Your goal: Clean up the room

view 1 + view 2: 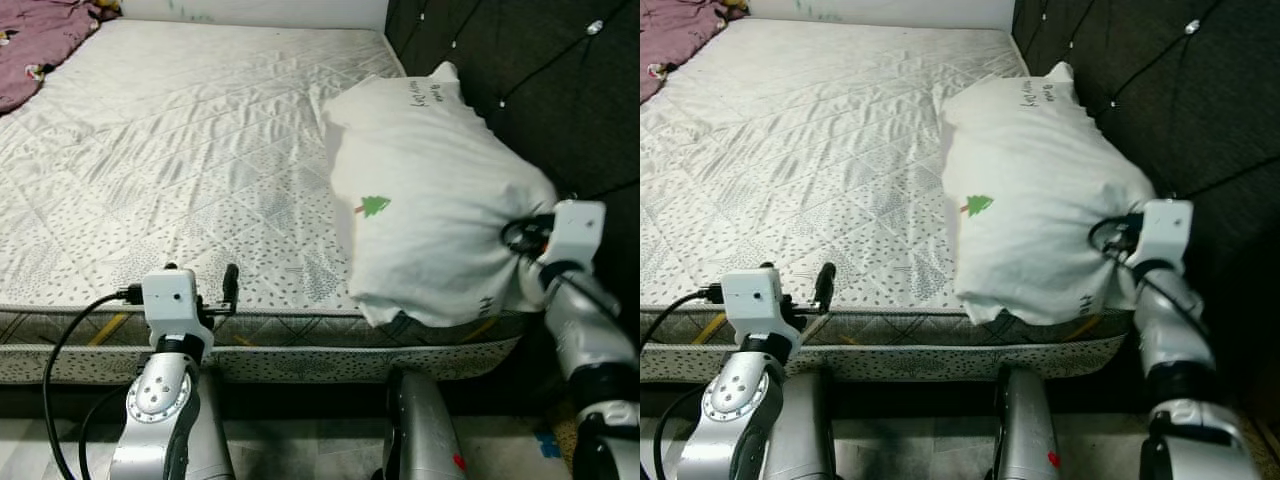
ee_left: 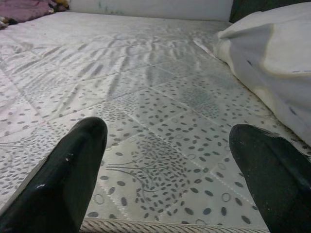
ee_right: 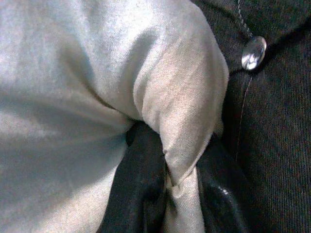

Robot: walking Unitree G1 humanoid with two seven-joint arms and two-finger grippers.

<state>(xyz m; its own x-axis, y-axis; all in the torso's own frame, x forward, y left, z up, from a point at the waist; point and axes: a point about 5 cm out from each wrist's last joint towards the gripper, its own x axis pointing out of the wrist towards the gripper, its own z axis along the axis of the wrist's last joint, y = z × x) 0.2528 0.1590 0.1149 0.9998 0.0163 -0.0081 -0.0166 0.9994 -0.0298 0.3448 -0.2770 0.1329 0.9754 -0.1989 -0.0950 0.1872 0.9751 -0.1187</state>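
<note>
Up against the dark button-tufted headboard, the right gripper pinches a bunched corner of the plump white pillow with a small green tree print. From that pinch the pillow's long axis runs away up the quilted white mattress alongside the headboard. Well apart, the left gripper hovers spread over the mattress's near edge, holding nothing.

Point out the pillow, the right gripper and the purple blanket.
pillow (image 1: 420, 190), left eye view, middle of its white case.
right gripper (image 3: 167, 187), right wrist view, between fingertips pinching fabric.
purple blanket (image 1: 35, 40), left eye view, bunched folds.
</note>
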